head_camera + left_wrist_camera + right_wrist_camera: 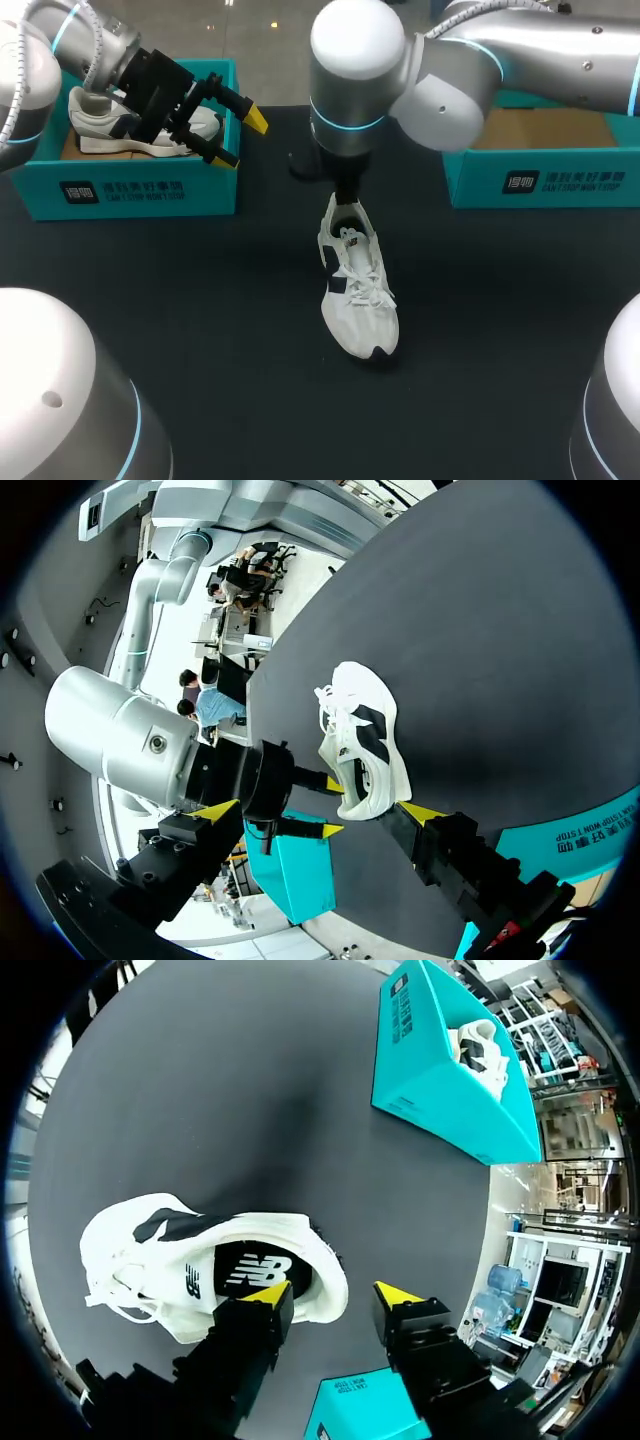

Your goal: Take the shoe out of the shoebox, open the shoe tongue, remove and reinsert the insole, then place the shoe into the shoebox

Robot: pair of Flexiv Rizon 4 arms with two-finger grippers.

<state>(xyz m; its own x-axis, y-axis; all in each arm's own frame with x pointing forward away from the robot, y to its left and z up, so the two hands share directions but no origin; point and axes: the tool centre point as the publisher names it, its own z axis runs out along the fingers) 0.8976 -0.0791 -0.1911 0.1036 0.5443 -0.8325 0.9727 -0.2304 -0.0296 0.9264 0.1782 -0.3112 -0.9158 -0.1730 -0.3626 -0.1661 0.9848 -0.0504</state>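
Sitting at the table's [200,320] far left corner, the left shoebox [150,190] is teal and holds a second shoe [100,125], white with dark patches, lying on its side. Just over that box's right wall hangs the left gripper [243,137], its two yellow-tipped fingers spread wide with nothing between them, pointing toward the middle of the table. The shoe [360,290], a white laced sneaker, stands upright on its sole on the dark table near the middle, well apart from both boxes, toe toward the near edge and heel toward the far side. Its opening shows the dark insole [250,1270] with white print lying inside. The right arm comes in from the right and reaches down to the heel, where the right gripper [331,1294] is parted: one yellow tip sits at the rim of the opening over the insole, the other stands outside behind the heel, clear of the shoe, so the heel collar lies between the fingers without being pinched. At the far right stands the right shoebox [545,180], teal as well, its brown floor showing.
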